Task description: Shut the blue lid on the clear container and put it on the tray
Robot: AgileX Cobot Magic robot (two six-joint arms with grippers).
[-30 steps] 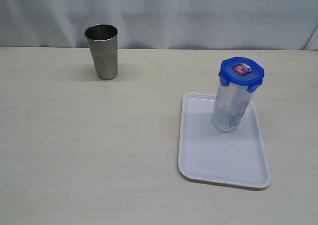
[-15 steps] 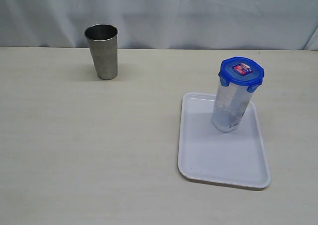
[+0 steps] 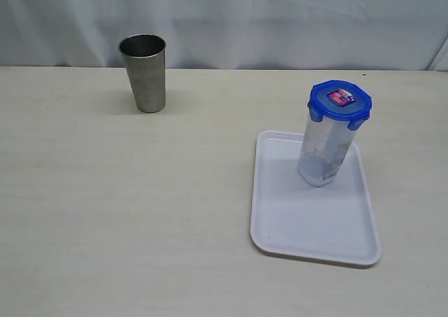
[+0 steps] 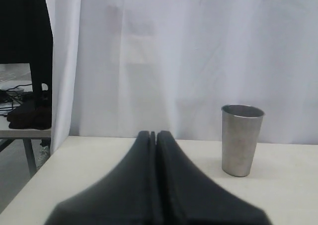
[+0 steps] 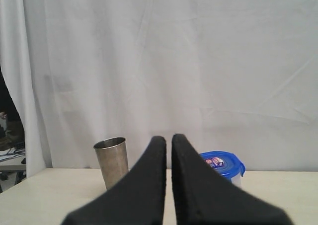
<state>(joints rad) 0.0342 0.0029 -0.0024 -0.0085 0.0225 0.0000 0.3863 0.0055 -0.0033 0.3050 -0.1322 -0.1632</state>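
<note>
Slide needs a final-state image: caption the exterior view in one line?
Clear container, blue lid on, stands on the white tray; steel tumbler apart.

One clear container (image 3: pixel 323 152), one blue lid (image 3: pixel 340 99), one tray (image 3: pixel 315 222), one steel tumbler (image 3: pixel 144 72)

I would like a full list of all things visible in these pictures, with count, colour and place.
clear container: one, transparent, standing on the tray's far part
blue lid: one, blue, closed on top of the container
tray: one, white, on the table's right side
steel tumbler: one, grey metal, far left on the table
table: one, pale beige
curtain: white, behind the table
left tool: one, black, shut, empty
right tool: one, black, narrow gap, empty
</note>
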